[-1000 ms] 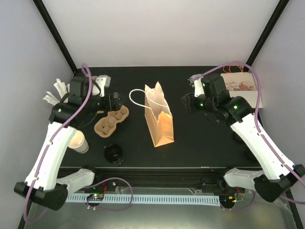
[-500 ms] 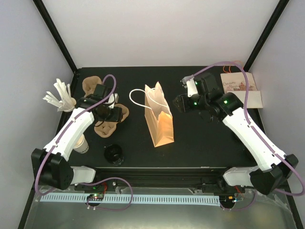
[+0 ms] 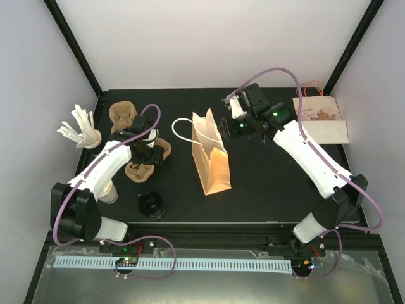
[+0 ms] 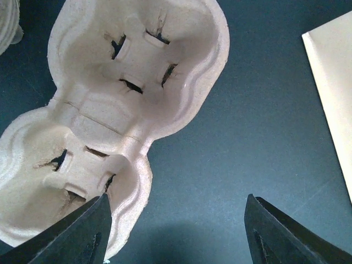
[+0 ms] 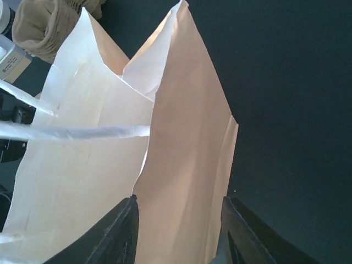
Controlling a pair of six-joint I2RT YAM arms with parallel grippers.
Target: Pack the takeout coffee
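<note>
A tan paper bag [image 3: 213, 158] with white handles stands mid-table, its mouth open upward. A pulp two-cup carrier [image 3: 148, 159] lies left of it. My left gripper [image 3: 154, 152] is open and empty just above the carrier. In the left wrist view [image 4: 176, 236] its left finger overlaps the carrier's rim [image 4: 126, 82]. My right gripper [image 3: 225, 126] is open at the bag's upper right side. In the right wrist view [image 5: 181, 236] the bag's tan side panel [image 5: 184, 143] lies between the jaws, not pinched. A white paper cup [image 3: 109, 191] and a black lid [image 3: 152, 204] sit front left.
A second pulp carrier [image 3: 124, 114] lies at the back left. White stirrers [image 3: 78, 125] stand at the left edge. A printed flat paper bag [image 3: 320, 119] lies at the back right. The tan bag's edge shows at the right of the left wrist view [image 4: 335, 82].
My left arm swung in and lowered its gripper over the carrier. My right arm moved left until its open gripper reached the bag's side. The bag and carrier have not moved.
</note>
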